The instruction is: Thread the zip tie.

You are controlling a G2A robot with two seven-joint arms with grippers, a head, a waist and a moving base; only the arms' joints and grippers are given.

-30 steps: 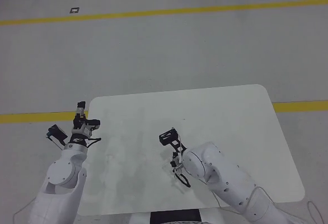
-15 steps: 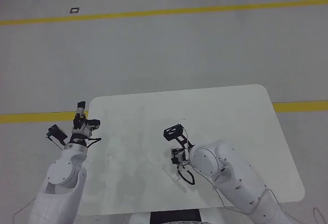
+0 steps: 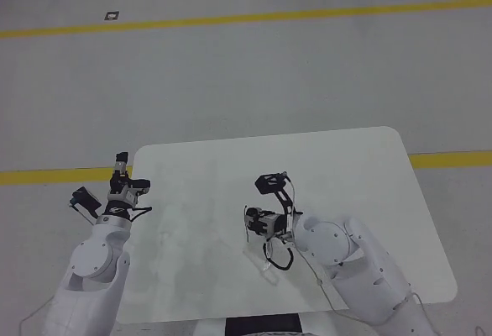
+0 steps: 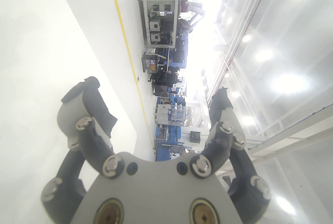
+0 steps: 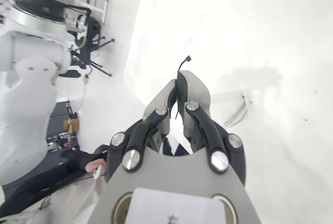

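Above table [image 5: 234, 14], R gripper [image 5: 177, 79] clamps zip tie [image 5: 183, 63].

We're seeing a black zip tie [image 5: 183, 63] and a plain white tabletop [image 5: 234, 14]. The right end effector [image 5: 177, 80] is silver-grey with black links and black ribbed pads [image 5: 182, 91]. The left end effector [image 4: 156, 90] has the same colours. The floor [image 3: 229, 84] is pale grey with yellow stripes [image 3: 229, 18].
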